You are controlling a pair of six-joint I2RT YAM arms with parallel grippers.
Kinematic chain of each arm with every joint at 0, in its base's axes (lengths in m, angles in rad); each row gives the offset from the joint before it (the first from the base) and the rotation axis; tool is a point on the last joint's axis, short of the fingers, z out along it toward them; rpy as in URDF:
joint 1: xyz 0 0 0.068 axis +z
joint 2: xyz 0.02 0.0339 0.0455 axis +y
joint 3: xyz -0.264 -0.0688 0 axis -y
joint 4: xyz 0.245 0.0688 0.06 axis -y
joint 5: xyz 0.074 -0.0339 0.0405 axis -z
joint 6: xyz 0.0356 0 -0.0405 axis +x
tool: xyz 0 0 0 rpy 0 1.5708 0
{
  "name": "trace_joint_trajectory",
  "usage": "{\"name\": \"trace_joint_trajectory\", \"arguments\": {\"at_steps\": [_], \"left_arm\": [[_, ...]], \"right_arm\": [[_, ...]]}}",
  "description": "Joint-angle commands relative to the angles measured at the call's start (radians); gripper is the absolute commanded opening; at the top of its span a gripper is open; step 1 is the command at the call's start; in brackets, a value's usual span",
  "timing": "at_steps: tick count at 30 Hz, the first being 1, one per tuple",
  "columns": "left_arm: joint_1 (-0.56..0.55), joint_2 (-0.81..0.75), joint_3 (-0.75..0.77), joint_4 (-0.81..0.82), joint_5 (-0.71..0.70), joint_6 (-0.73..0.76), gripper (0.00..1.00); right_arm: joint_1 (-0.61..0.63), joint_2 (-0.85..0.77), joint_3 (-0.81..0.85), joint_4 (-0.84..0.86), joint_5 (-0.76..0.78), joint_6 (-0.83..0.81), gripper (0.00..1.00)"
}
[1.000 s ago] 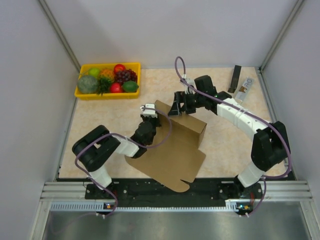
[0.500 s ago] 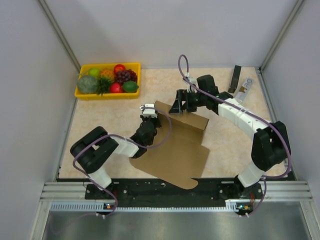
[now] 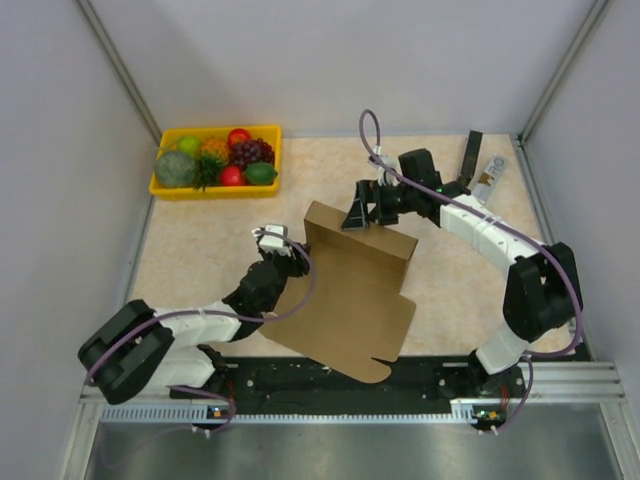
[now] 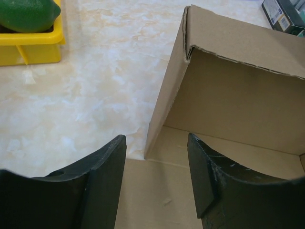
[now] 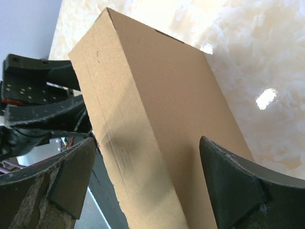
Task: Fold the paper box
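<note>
The plain brown corrugated cardboard box [image 3: 345, 310], half assembled, is lying in the middle of the beige marbled tabletop [image 3: 200, 250], toward the near edge. Its broad flat panel with a rounded tab is reaching toward the arm bases, while its rear wall and a short left side wall are standing upright. The left gripper [image 3: 288, 260] is hovering low at the box's left corner. In the left wrist view its two black fingers [image 4: 102, 183] are standing parted and released, with nothing pinched between them. The upright corner of the cardboard box [image 4: 228, 95] is rising just beyond the gap. The right gripper [image 3: 358, 213] is reaching in from the right side and hanging over the top edge of the rear wall. In the right wrist view its black fingers [image 5: 228, 186] are spread wide, and the outer face of the cardboard box [image 5: 157, 119] is filling the space between them. The jaws are not clenched on anything, though whether a finger is brushing the cardboard cannot be told. A yellow plastic tray [image 3: 210, 191] filled with mixed fruit is sitting at the far left corner of the table, well apart from the box. A slim black bar [image 3: 471, 157] and a small printed packet [image 3: 487, 177] are lying side by side at the far right corner.
</note>
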Motion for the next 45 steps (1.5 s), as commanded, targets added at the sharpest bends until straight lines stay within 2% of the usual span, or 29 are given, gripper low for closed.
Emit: {"name": "trace_joint_trajectory", "arguments": {"at_steps": [1,3,4,7,10,15,21,30,38,45], "left_arm": [[0.016,-0.077,-0.057,-0.036,0.035,-0.059,0.59],[0.033,-0.086,-0.06,-0.044,0.068,-0.094,0.58],[0.055,-0.092,-0.06,-0.048,0.125,-0.113,0.58],[0.101,-0.115,-0.062,-0.071,0.217,-0.185,0.57],[0.124,-0.142,-0.051,-0.151,0.222,-0.234,0.56],[0.167,-0.259,-0.074,-0.26,0.256,-0.314,0.57],[0.184,-0.415,-0.076,-0.39,0.325,-0.323,0.57],[0.185,-0.632,-0.065,-0.596,0.429,-0.329,0.57],[0.185,-0.77,-0.046,-0.711,0.437,-0.328,0.57],[0.187,-0.79,0.004,-0.776,0.46,-0.337,0.57]], "right_arm": [[-0.004,-0.027,0.049,-0.032,0.032,-0.068,0.91],[-0.006,-0.036,0.049,-0.036,0.027,-0.088,0.92],[-0.006,-0.052,0.047,-0.041,0.033,-0.094,0.98],[-0.004,-0.088,0.05,-0.061,0.07,-0.146,0.99],[0.002,-0.116,0.064,-0.114,0.16,-0.221,0.99],[0.101,-0.182,0.072,-0.193,0.315,-0.376,0.99],[0.186,-0.234,0.038,-0.211,0.415,-0.442,0.99],[0.25,-0.182,0.069,-0.239,0.538,-0.517,0.99],[0.267,-0.123,0.102,-0.251,0.553,-0.49,0.93],[0.269,-0.09,0.133,-0.257,0.613,-0.465,0.8]]}}
